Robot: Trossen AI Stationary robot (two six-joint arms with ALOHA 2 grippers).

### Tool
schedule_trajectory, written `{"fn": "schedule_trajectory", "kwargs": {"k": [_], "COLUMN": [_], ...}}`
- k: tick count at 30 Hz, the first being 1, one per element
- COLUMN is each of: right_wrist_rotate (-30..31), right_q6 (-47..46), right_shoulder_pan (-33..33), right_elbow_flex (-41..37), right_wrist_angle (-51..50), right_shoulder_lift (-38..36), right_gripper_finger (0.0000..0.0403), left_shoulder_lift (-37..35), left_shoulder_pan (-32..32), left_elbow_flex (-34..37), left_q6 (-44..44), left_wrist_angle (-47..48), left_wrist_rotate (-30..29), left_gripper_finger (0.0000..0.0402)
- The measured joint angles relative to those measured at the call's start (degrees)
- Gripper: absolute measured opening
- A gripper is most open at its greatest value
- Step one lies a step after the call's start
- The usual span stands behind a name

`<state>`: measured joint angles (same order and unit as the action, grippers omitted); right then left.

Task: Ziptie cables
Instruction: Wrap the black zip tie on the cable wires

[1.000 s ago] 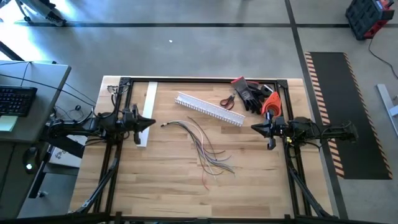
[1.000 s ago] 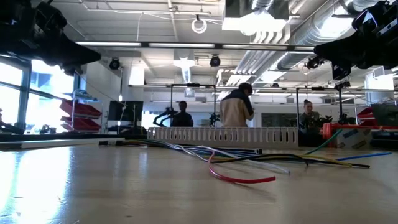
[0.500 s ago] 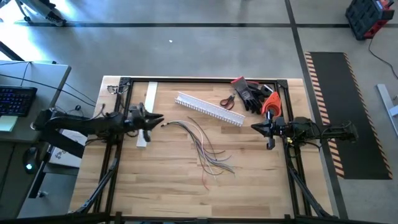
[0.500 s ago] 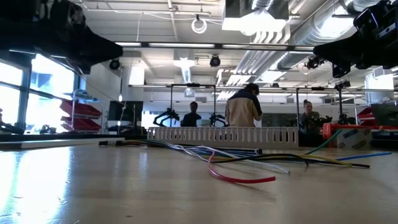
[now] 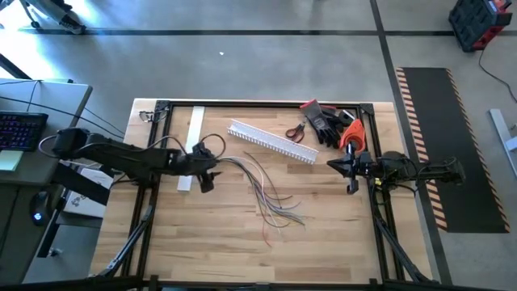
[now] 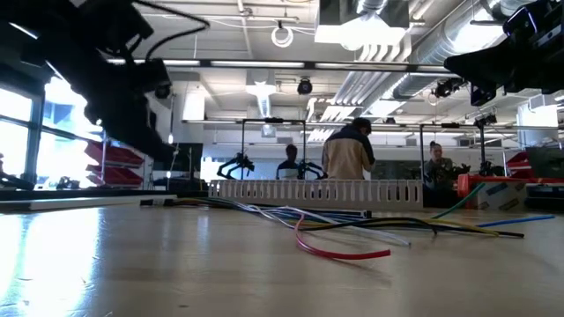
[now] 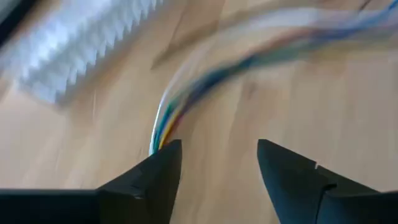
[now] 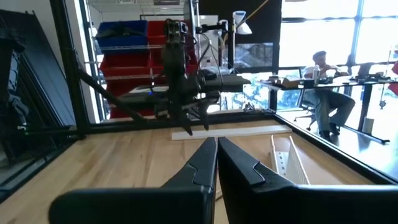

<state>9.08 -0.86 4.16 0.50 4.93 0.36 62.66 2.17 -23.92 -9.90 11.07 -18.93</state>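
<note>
1 bundle of cables (image 5: 266, 190) lies loose on the desk (image 5: 226, 234), with 1 white comb-toothed duct (image 5: 273, 142) beyond it. Left end effector (image 7: 217, 163): fingers spread wide, holding nothing, poised over the bundle's gathered end just ahead. Right end effector (image 5: 331, 166): fingers pressed together, empty, well apart from the cables.

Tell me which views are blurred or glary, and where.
Left wrist view: motion-smeared, the cables and the white comb-toothed duct streak, while the left gripper, fingers apart, stays crisp. Low view: bright ceiling lights and window leave the arms as dark silhouettes; the near table is soft. Right wrist view: sharp, windows blown out behind the shut right gripper. High view: evenly lit, except for glare on the floor at the top left.
</note>
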Motion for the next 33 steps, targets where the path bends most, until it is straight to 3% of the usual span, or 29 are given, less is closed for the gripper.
{"fn": "schedule_trajectory", "kwargs": {"k": [9, 13, 16, 24, 33], "right_wrist_rotate": [0.0, -0.1, -0.1, 0.5, 0.6], "right_q6": [0.7, -1.7, -1.7, -0.7, -1.8], "right_shoulder_pan": [0.0, 0.0, 0.0, 0.0, 0.0], "right_elbow_flex": [0.0, 0.0, 0.0, 0.0, 0.0], "right_wrist_angle": [-1.8, -2.1, -2.1, 0.0, 0.0], "right_shoulder_lift": [0.0, 0.0, 0.0, 0.0, 0.0], "right_gripper_finger": [0.0000, 0.0000, 0.0000, 0.0000, 0.0000], "left_shoulder_lift": [1.1, 1.1, 1.1, 1.1, 2.3], "left_shoulder_pan": [-2.2, -5.3, -8.0, -13.1, -13.1], "left_elbow_flex": [5.2, 7.9, 10.2, 16.1, 18.3], "left_q6": [-3.7, -3.5, -3.4, -0.2, 2.5], "left_wrist_angle": [-4.2, -8.3, -10.1, -22.2, -27.3], "left_wrist_rotate": [-7.2, -2.5, -2.7, 5.6, 6.4], "left_gripper_finger": [0.0202, 0.0200, 0.0189, 0.0120, 0.0112]}}
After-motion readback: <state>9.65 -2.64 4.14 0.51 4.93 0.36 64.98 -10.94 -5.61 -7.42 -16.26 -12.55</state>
